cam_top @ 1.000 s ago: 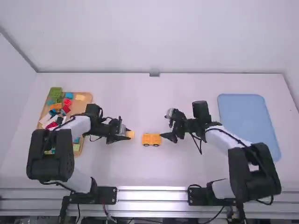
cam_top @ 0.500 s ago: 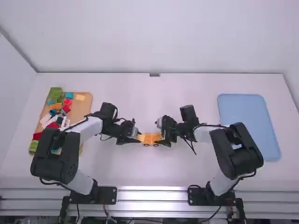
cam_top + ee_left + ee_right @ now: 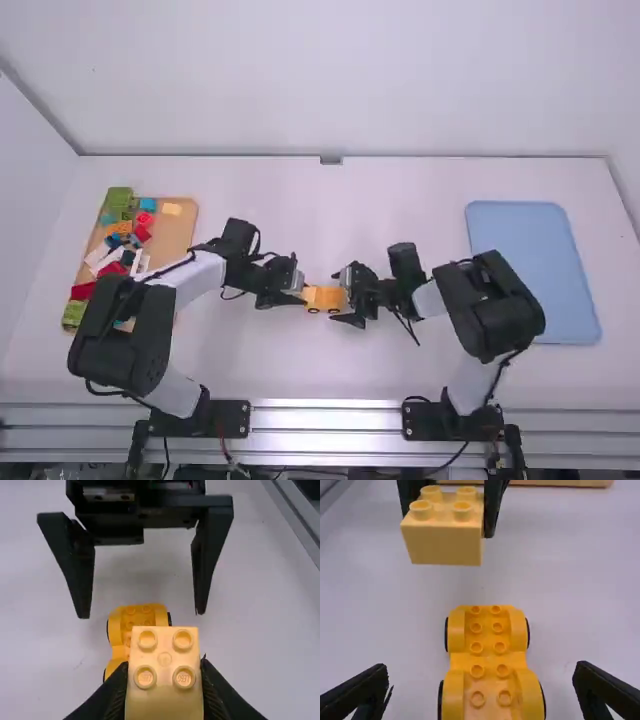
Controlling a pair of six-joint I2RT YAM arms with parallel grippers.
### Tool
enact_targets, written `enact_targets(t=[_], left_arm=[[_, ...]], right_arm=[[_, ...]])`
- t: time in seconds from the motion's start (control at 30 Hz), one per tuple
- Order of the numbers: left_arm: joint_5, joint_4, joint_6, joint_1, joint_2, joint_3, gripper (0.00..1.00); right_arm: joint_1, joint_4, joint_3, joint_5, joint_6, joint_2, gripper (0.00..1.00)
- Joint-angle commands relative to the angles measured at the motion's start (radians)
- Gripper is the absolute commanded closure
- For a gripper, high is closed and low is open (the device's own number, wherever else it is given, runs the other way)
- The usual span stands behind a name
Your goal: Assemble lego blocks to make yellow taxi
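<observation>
Aloft, the left gripper clamps a yellow block near the wheeled base on the table; the right gripper, fingers apart, should brace that base for a square, straight-down press.

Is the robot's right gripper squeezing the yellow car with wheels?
No, the right gripper's fingers stand wide apart, with the yellow car between them, touching neither.

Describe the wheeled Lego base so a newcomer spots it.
Find the white table, then the stretch between the tray of mixed bricks and the blue mat. The base is long, yellow-orange and studded. Black wheels set it apart from the paler 2x2 brick in the left gripper.
</observation>
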Motion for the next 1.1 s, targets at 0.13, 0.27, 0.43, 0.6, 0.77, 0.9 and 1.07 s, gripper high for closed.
enact_targets(t=[0.13, 0.27, 0.43, 0.6, 0.77, 0.9, 1.07], left_arm=[[0.014, 0.021, -0.023, -0.008, -0.018, -0.048, 0.90], [0.013, 0.051, -0.042, -0.008, -0.018, -0.066, 0.91], [0.015, 0.170, -0.117, -0.011, -0.016, -0.111, 0.92], [0.018, 0.349, -0.239, -0.012, 0.016, -0.167, 0.95], [0.043, 0.396, -0.241, -0.013, 0.048, -0.179, 0.96], [0.049, 0.411, -0.241, -0.010, 0.078, -0.172, 0.98], [0.033, 0.416, -0.241, -0.010, 0.112, -0.162, 0.98]], right_arm=[[0.024, 0.037, 0.043, -0.019, 0.068, 0.107, 0.02], [0.022, 0.022, 0.073, -0.020, 0.084, 0.136, 0.02], [0.021, 0.019, 0.079, -0.019, 0.090, 0.140, 0.09], [0.023, 0.023, 0.066, -0.012, 0.089, 0.140, 0.29], [0.018, 0.019, 0.066, -0.011, 0.090, 0.140, 0.39], [0.016, 0.005, 0.066, 0.002, 0.089, 0.140, 0.41], [0.017, -0.018, 0.066, 0.011, 0.085, 0.140, 0.28]])
